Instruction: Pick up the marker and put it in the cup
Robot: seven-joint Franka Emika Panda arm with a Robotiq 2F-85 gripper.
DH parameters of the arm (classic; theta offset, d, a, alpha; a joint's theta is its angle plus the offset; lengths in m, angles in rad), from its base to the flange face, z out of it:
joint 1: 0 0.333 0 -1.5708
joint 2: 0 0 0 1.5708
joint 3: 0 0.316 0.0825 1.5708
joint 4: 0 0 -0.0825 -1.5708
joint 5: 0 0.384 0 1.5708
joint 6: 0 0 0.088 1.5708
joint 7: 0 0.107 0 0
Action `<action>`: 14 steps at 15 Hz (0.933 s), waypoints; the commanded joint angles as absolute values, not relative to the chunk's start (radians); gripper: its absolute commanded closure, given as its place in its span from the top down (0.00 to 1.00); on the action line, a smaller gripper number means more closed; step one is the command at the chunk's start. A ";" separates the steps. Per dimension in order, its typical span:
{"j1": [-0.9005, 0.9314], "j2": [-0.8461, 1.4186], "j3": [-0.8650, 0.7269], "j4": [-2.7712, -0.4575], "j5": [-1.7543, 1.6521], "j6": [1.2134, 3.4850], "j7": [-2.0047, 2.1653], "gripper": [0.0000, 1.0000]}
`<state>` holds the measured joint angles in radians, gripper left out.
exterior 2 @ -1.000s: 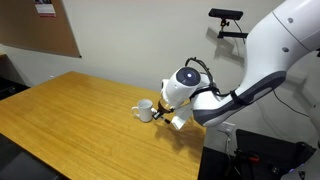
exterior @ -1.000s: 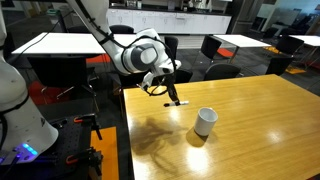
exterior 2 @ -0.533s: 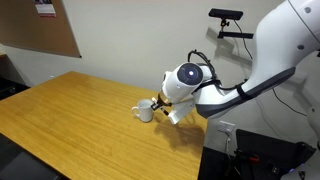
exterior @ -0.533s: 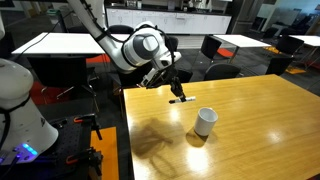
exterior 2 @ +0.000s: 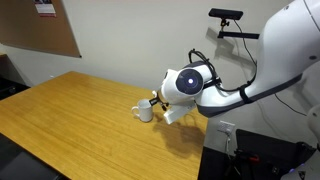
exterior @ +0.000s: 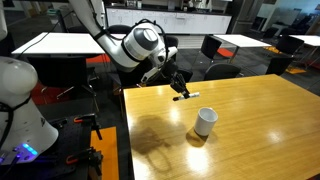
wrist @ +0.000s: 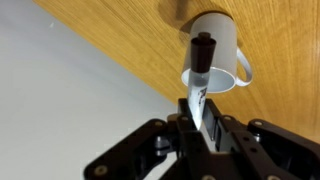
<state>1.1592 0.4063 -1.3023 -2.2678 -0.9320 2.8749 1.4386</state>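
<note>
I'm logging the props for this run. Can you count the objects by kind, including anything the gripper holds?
marker: 1, white with a black cap, held in the gripper
cup: 1, white, standing on the wooden table
Total: 2

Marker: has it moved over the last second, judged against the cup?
Yes. The marker, gripped by the end effector, has risen slightly and shifted rightward in an exterior view, while the cup stayed still.
</note>
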 commanded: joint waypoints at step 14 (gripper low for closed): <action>1.131 0.525 -1.281 -2.185 -1.079 2.800 1.637 0.05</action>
